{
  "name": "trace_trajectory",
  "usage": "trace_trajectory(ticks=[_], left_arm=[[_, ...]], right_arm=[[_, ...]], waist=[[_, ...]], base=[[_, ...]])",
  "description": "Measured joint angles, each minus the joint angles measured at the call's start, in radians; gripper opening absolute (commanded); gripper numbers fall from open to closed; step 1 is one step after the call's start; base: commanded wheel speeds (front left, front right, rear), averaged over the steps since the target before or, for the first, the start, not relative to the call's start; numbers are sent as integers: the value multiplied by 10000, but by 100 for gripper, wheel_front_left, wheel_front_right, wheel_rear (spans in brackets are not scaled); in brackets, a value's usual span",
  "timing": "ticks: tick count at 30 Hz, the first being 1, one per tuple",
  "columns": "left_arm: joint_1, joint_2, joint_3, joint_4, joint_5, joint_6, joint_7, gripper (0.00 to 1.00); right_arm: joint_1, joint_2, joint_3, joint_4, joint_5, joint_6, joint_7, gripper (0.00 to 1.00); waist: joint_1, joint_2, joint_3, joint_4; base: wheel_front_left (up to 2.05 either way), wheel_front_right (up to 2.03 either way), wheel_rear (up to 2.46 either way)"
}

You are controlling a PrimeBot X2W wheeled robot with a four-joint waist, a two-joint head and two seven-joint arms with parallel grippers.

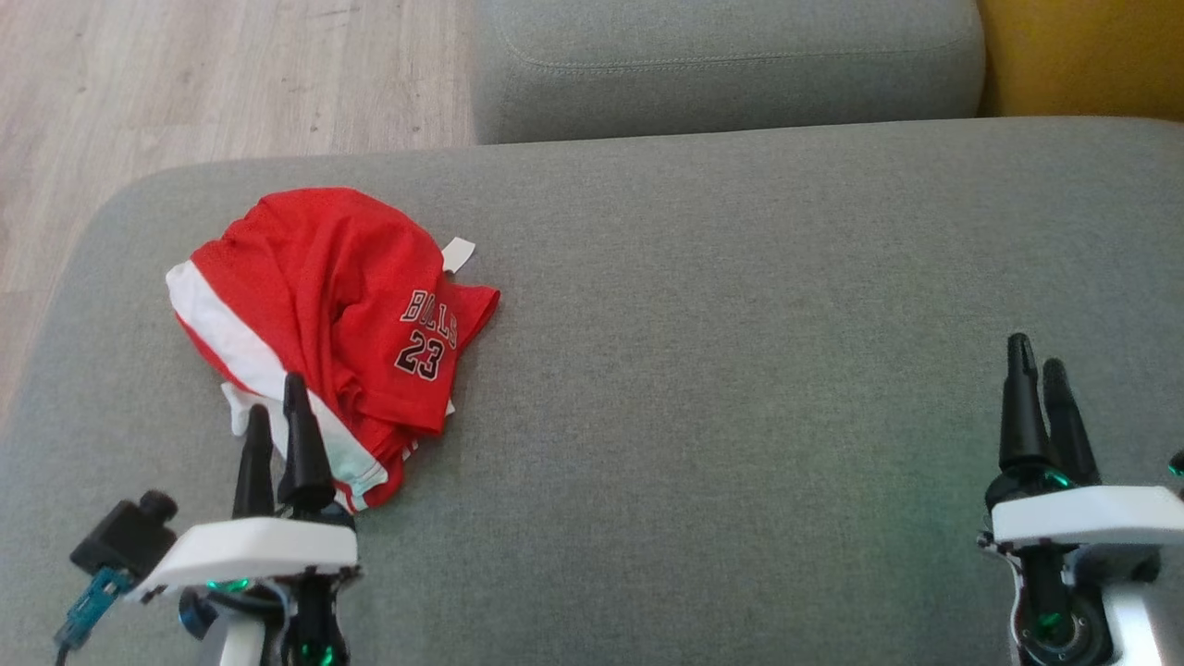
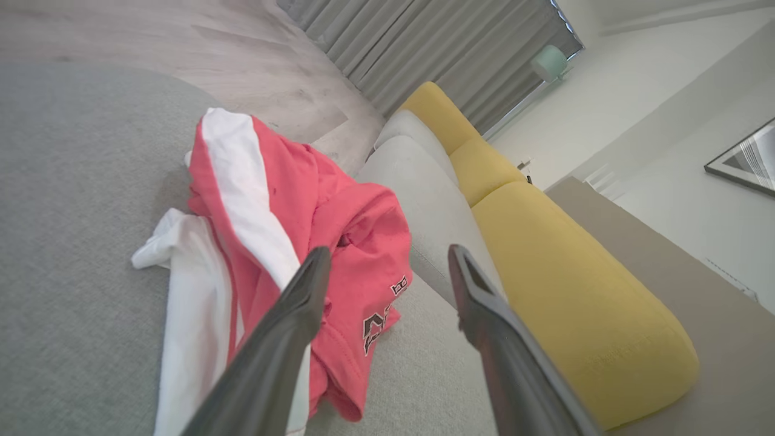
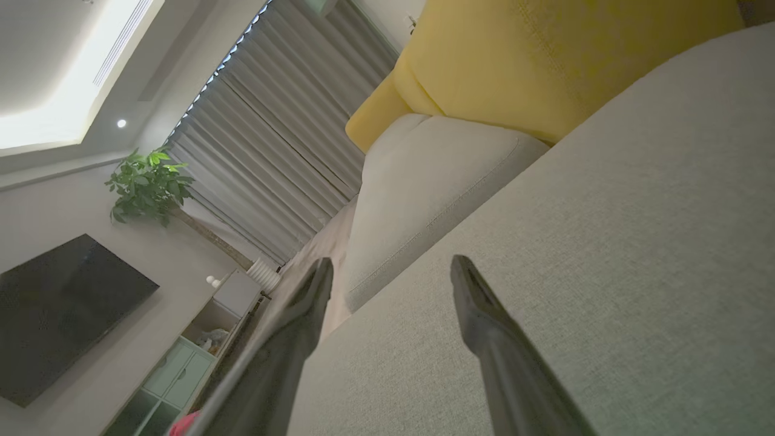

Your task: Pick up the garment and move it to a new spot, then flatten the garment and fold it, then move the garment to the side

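Note:
The garment (image 1: 333, 324) is a red jersey with white side stripes and "BULLS 23" lettering. It lies crumpled on the left part of the grey sofa seat (image 1: 721, 370). My left gripper (image 1: 277, 407) hovers at the garment's near edge, open, with nothing between its fingers. In the left wrist view the garment (image 2: 290, 242) lies just ahead of the open left gripper (image 2: 390, 257), behind its left finger. My right gripper (image 1: 1038, 356) stands open far to the right over bare cushion. The right wrist view shows that gripper (image 3: 392, 266) open above grey fabric.
A grey back cushion (image 1: 721, 65) lies beyond the seat, with a yellow cushion (image 1: 1082, 55) at the far right. Wooden floor (image 1: 185, 83) shows at the upper left past the seat's rounded edge. The seat stretches wide between the two grippers.

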Motion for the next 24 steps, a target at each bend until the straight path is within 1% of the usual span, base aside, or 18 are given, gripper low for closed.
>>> trace_trajectory(ticks=[8, 17, 21, 24], left_arm=[[-113, 196, -765, -44, 1285, 297, -244, 100], [-429, 786, -1964, 2, 2721, 892, -500, 100], [-544, 907, -2414, 104, 3168, 1183, -600, 100], [-566, 1106, -2792, 245, 3595, 1409, -685, 100]], right_arm=[[-6, 0, 276, -194, -1340, 0, -261, 100], [-7, -2, 403, -209, -2824, 0, -518, 100], [-7, -2, 500, -211, -3517, 0, -610, 100], [-7, -4, 554, -213, -3988, 0, -706, 100]], waist=[[0, 0, -14, -9], [0, 0, -65, -23], [0, 0, -90, -5], [0, 0, -115, -10]], base=[[0, 0, 0], [0, 0, 0], [0, 0, 0], [0, 0, 0]])
